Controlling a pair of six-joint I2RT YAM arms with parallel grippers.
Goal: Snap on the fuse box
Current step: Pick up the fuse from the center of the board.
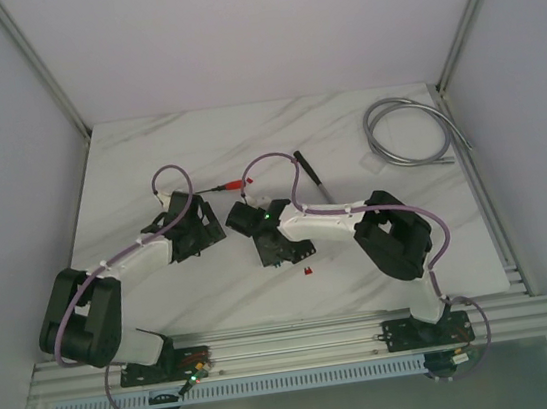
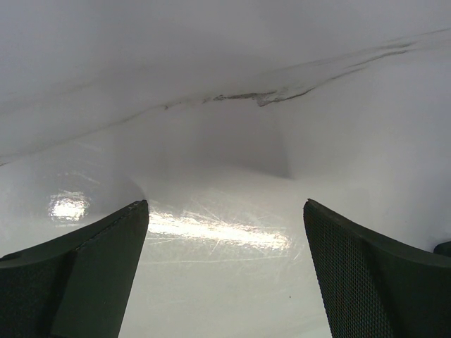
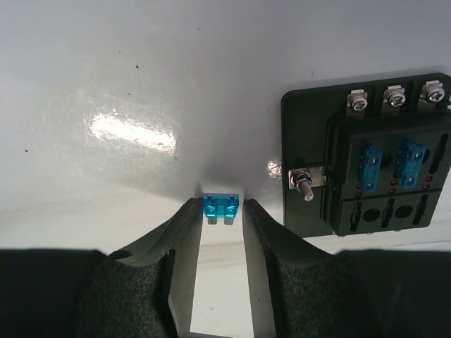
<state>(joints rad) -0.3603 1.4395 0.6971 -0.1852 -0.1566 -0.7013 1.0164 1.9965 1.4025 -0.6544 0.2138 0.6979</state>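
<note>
Right pincer [image 3: 220, 211] is closing on a blue fuse [image 3: 220, 205] at its tips, near the fuse box [image 3: 373, 169] lying on the table [image 3: 141, 70]; advisable to square the blades over a vacant slot, then press straight in, while left pincer [image 2: 225, 232] hangs spread, empty.

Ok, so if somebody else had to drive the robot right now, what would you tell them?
Left gripper: open, empty, above the white marbled table.
Right gripper: closing on a small blue plastic blade fuse, beside the black square plastic fuse box, not touching it.
Done: two blue fuses sit in the box.
Left: seat the fuse being gripped, probably; a tiny red fuse lies loose on the table. No cover in view to snap on.
</note>
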